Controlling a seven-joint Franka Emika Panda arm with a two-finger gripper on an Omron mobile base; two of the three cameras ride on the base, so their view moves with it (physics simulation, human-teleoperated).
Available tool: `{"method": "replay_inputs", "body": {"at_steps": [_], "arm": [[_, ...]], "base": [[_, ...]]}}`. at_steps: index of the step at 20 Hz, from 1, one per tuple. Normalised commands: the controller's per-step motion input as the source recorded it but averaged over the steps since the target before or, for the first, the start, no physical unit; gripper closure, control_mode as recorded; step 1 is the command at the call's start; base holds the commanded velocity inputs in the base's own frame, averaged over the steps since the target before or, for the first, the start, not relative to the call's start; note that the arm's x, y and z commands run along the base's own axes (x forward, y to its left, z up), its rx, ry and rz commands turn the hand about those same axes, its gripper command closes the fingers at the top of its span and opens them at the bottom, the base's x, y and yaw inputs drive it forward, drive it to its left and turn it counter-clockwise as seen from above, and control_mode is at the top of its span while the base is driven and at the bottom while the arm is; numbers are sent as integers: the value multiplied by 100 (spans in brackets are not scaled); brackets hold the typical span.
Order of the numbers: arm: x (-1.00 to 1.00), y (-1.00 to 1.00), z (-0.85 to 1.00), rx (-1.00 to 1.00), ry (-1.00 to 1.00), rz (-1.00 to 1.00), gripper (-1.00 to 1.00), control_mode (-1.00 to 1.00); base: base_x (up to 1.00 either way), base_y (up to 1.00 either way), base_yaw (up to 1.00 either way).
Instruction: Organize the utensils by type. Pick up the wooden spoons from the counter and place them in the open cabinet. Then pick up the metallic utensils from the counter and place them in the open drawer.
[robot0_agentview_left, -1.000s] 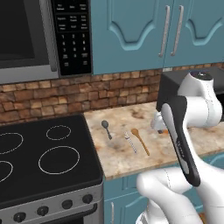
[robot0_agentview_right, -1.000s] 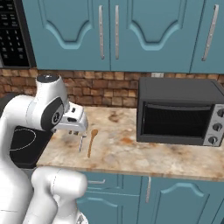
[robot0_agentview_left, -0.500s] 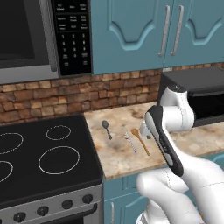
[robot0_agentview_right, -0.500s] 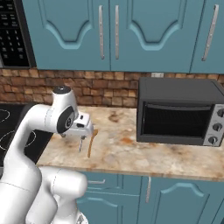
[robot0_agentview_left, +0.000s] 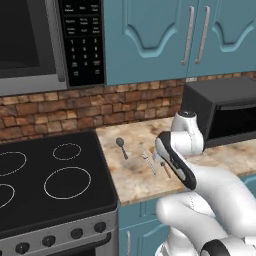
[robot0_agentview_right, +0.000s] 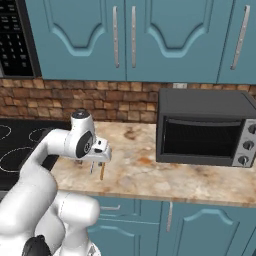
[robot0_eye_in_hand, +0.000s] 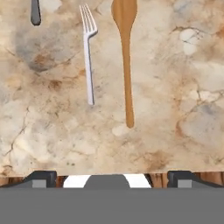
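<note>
Wooden spoon (robot0_eye_in_hand: 125, 61) lies flat on the tabletop (robot0_eye_in_hand: 175, 109), straight ahead of the gripper (robot0_eye_in_hand: 112, 178) and just right of its centre line. Gripper fingers are spread wide, nothing between them. Over the last second the arm has swung down from a raised pose to hover low over the utensils, so the first pick is likely being lined up. A silver fork (robot0_eye_in_hand: 88, 52) lies just left of the spoon, parallel and apart. Further left, a dark-grey handle (robot0_eye_in_hand: 35, 12).
</note>
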Motion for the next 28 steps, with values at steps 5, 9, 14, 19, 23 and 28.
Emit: {"method": "replay_inputs", "body": {"at_steps": [5, 9, 14, 19, 23, 28], "arm": [[56, 0, -49, 0, 10, 0, -100, -100], [52, 0, -37, 0, 8, 0, -100, -100], [29, -2, -15, 1, 2, 0, -100, -100], [10, -13, -12, 3, 0, 2, -100, -100], [3, -4, -27, 1, 0, 1, -100, -100], [5, 0, -41, 0, -1, 0, -100, -100]], "base": [[0, 0, 0], [0, 0, 0], [0, 0, 0], [0, 0, 0], [0, 0, 0], [0, 0, 0]]}}
